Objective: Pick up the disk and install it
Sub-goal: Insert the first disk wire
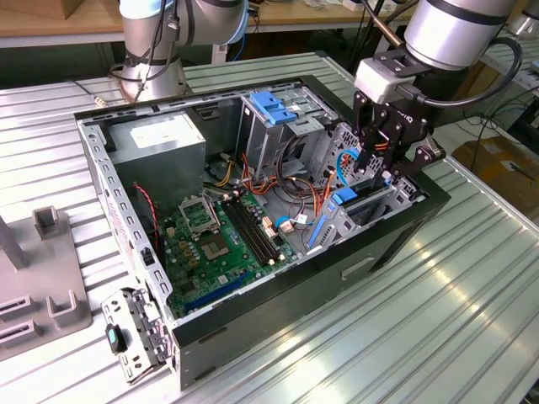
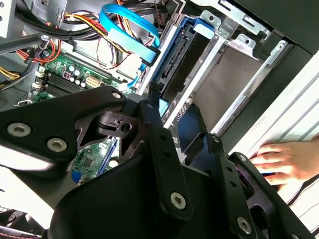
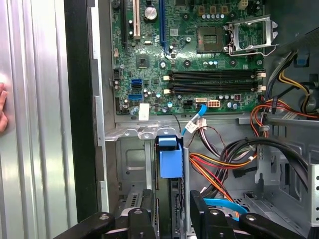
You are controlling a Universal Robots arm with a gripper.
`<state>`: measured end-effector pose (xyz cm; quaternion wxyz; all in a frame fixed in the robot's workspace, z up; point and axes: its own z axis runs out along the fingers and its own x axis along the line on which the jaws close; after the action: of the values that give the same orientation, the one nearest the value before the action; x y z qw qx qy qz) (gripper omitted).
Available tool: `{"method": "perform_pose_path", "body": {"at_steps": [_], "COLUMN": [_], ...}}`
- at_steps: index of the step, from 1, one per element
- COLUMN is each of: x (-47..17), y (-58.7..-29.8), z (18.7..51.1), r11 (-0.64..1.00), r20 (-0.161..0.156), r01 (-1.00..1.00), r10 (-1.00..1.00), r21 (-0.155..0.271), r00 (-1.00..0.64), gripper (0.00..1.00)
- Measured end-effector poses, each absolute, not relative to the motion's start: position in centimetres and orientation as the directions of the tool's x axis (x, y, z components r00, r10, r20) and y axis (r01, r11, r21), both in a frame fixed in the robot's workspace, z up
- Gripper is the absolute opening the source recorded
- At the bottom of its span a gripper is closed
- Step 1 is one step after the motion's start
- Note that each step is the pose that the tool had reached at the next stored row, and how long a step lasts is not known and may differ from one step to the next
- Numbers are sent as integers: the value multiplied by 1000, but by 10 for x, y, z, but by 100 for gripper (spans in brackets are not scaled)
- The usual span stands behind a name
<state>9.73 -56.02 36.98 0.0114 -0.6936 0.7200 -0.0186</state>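
The disk [image 1: 341, 210], with its bright blue rails, stands on edge in the drive bay at the front end of the open computer case [image 1: 253, 311], on the exterior view's right. My gripper [image 1: 376, 172] reaches down from above and is open around the disk's upper end. In the first wrist view the disk [image 3: 169, 159] runs edge-on between my gripper's [image 3: 172, 209] two black fingers. In the second wrist view the disk [image 2: 182, 59] lies along the bay's metal frame, its near end in my open gripper [image 2: 169, 117].
Inside the case are a green motherboard [image 1: 219, 244], a grey power-supply box [image 1: 160, 139], a drive cage with a blue latch piece [image 1: 274, 105], and loose cables [image 2: 124, 25]. A person's hand [image 2: 289, 159] rests on the ribbed table. Grey fixtures [image 1: 42, 269] stand at the exterior view's left.
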Motion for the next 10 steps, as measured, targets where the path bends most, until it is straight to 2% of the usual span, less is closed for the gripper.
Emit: {"method": "perform_pose_path", "body": {"at_steps": [10], "x": [97], "y": [-560], "z": [371], "r11": [37], "r20": [9], "r01": [-998], "r10": [-999], "r21": [-43], "r00": [-37], "gripper": [43]}}
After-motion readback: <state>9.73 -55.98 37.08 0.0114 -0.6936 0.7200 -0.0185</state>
